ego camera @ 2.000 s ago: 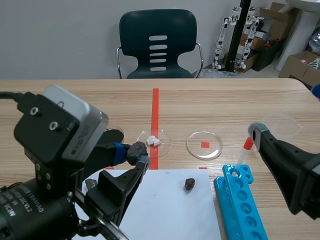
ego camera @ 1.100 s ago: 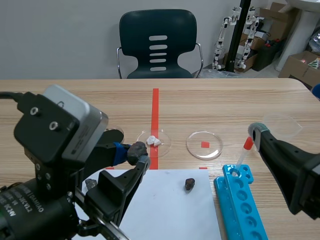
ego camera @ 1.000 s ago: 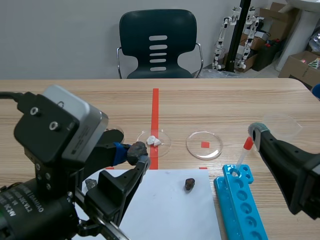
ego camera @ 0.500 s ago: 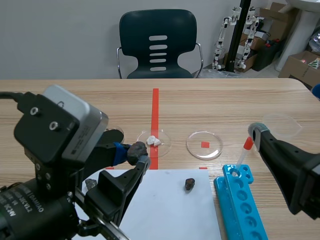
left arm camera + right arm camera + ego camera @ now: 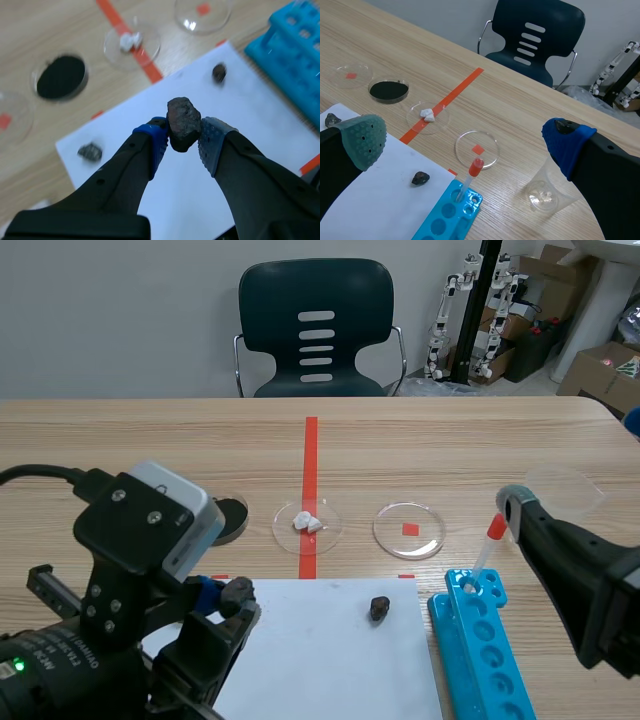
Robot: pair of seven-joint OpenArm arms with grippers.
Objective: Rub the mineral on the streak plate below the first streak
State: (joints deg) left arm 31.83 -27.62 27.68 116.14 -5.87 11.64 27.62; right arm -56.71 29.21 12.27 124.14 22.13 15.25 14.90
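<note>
We found our left gripper (image 5: pixel 183 142) clamped on the dark, lumpy mineral chunk (image 5: pixel 183 123), held over the flat white rectangular streak plate (image 5: pixel 250 115), well clear of its surface. Our right gripper (image 5: pixel 465 141) stood wide open and empty, near the bright blue plastic tube rack (image 5: pixel 442 221).
</note>
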